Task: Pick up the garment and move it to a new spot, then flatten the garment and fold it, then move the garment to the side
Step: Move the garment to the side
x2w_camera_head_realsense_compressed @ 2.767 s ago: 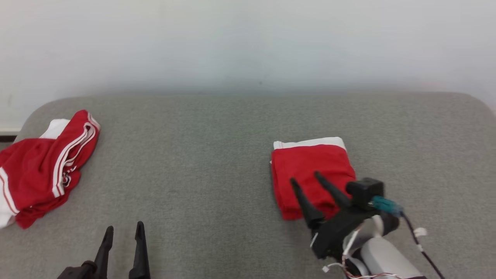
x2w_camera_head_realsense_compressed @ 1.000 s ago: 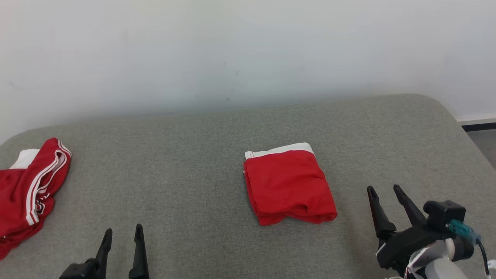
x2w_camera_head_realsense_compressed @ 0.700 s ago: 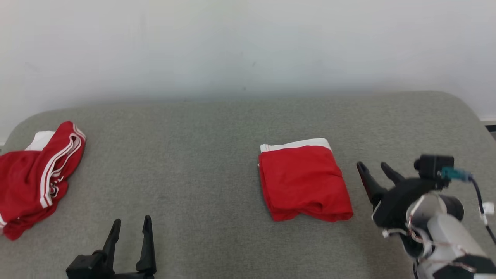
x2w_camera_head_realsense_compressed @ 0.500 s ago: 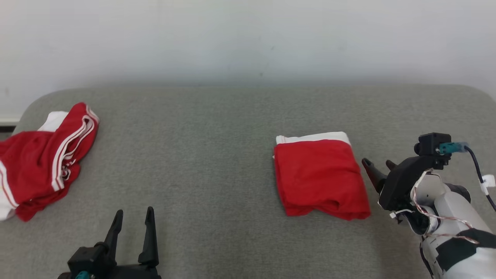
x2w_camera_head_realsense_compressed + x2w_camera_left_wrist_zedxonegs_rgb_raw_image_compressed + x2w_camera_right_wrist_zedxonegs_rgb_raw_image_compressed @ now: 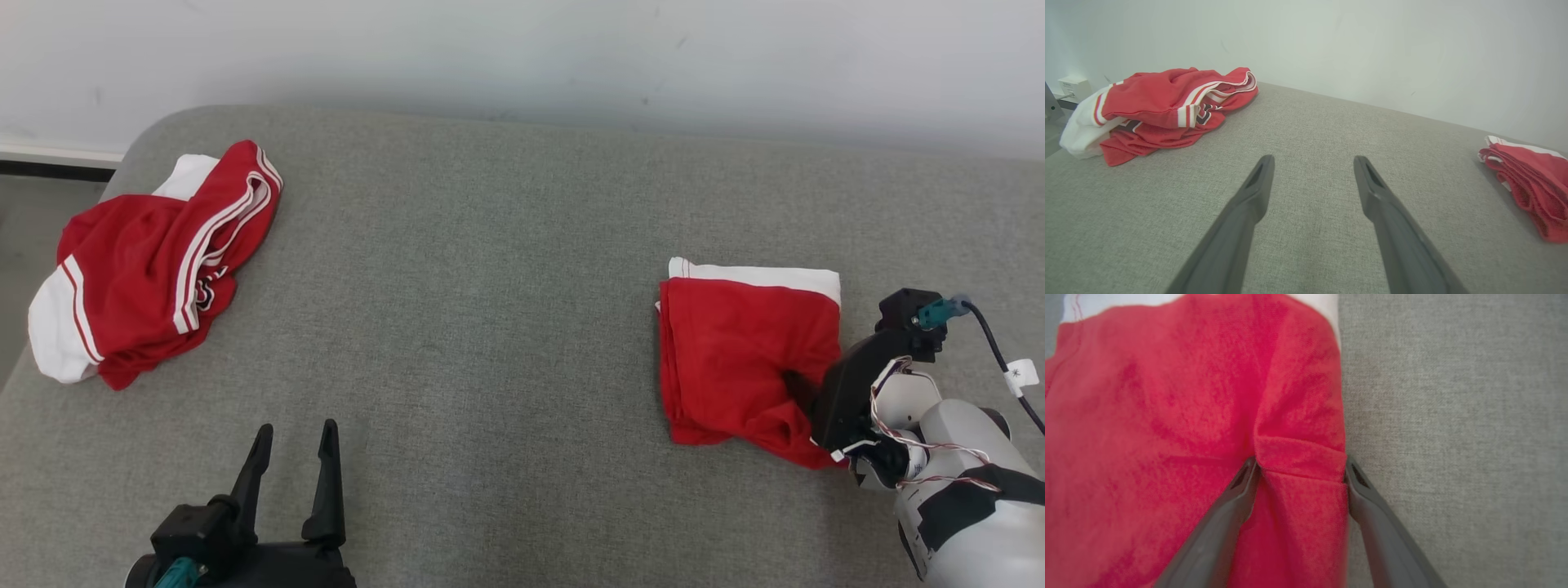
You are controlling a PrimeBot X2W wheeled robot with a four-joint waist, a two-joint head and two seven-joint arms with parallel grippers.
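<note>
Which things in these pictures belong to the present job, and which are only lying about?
In the job:
- folded red garment
- right gripper, open, astride a fold at the garment's edge

Lying about:
- crumpled red-and-white garment at the far left
- left gripper, open, holding nothing, above the grey cushion

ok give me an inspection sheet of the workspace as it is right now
surface: grey padded top, no stains seen
job's things: folded red garment, white band along its far edge, at the right
clutter: crumpled red-and-white garment at the far left
pincers: left pincer open, clear of any cloth; right pincer open, straddling a ridge at the folded garment's right edge
cables: black cable and thin wires at the right wrist
surroundings: pale wall
</note>
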